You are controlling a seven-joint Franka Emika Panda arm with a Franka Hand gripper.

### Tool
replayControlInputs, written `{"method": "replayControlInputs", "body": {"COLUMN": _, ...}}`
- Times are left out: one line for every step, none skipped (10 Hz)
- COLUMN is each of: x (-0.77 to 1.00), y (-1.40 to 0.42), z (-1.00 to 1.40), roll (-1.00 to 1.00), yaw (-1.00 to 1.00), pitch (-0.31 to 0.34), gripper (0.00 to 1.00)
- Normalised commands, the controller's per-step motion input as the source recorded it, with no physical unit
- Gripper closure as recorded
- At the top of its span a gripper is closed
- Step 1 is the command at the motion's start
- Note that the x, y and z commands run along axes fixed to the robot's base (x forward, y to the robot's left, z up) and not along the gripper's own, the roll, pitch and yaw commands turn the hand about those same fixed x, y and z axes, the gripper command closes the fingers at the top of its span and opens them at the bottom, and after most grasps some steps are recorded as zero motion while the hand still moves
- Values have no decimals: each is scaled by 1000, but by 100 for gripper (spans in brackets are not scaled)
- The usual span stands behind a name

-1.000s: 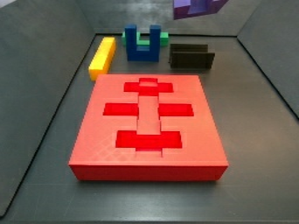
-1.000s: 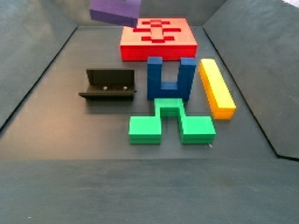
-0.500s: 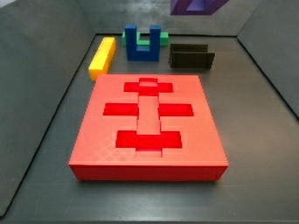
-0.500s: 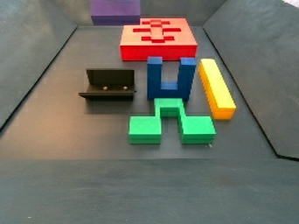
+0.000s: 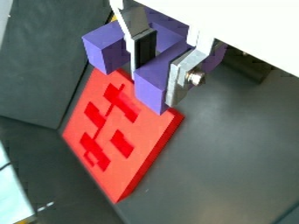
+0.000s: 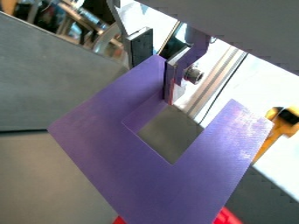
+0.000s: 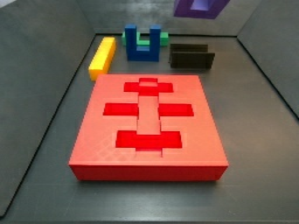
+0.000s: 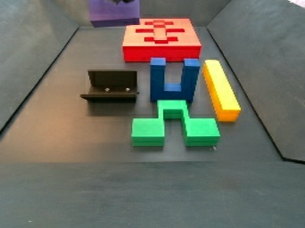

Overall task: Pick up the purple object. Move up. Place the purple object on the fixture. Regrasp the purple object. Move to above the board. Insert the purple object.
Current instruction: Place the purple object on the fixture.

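- Purple object [image 5: 131,54] was off the floor, pinched between the gripper [image 5: 163,63] fingers [image 5: 181,77]; a wrist view showed the red board [image 5: 117,131] below it.
- In both side views only a purple corner showed at the top edge [image 7: 201,6], high over the far end of the scene.
- Fixture [image 8: 112,88] stood empty on the floor, so whether the regrasp was done could not be told.
- Judged: pick-up and lift complete; block apparently carried above the board.
- Left: lining up with a recess [image 7: 146,111] and inserting.
- Blue block [image 8: 173,78], green block [image 8: 174,124] and yellow bar [image 8: 219,88] lay untouched.
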Motion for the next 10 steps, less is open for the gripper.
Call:
{"method": "replayControlInputs", "body": {"x": 163, "y": 26, "z": -60, "roll": 0, "yaw": -103, "pitch": 117, "gripper": 100}}
{"method": "replayControlInputs", "body": {"x": 60, "y": -37, "z": 0, "roll": 0, "yaw": 0, "pitch": 0, "gripper": 100}}
{"method": "replayControlInputs", "body": {"x": 546, "y": 9, "z": 0, "roll": 249, "yaw": 46, "pitch": 0, "gripper": 100}}
{"method": "replayControlInputs", "body": {"x": 766, "y": 229, "z": 0, "roll": 283, "yaw": 40, "pitch": 103, "gripper": 100}}
{"method": "replayControlInputs", "body": {"x": 789, "y": 523, "z": 146, "roll": 160, "yaw": 0, "pitch": 211, "gripper": 100}}
{"method": "replayControlInputs", "body": {"x": 720, "y": 566, "z": 137, "roll": 189, "yaw": 0, "pitch": 243, "gripper": 100}}
{"method": "replayControlInputs", "body": {"x": 594, "y": 369, "z": -66, "roll": 186, "yaw": 0, "pitch": 89, "gripper": 100}}
{"method": "replayControlInputs", "body": {"x": 460, "y": 263, "z": -406, "roll": 149, "yaw": 0, "pitch": -100, "gripper": 100}}
{"method": "replayControlInputs", "body": {"x": 354, "y": 91, "z": -511, "roll": 237, "yaw": -17, "pitch": -303, "gripper": 100}}
{"method": "replayControlInputs", "body": {"x": 240, "y": 0, "z": -543, "roll": 351, "yaw": -34, "pitch": -340, "gripper": 100}}
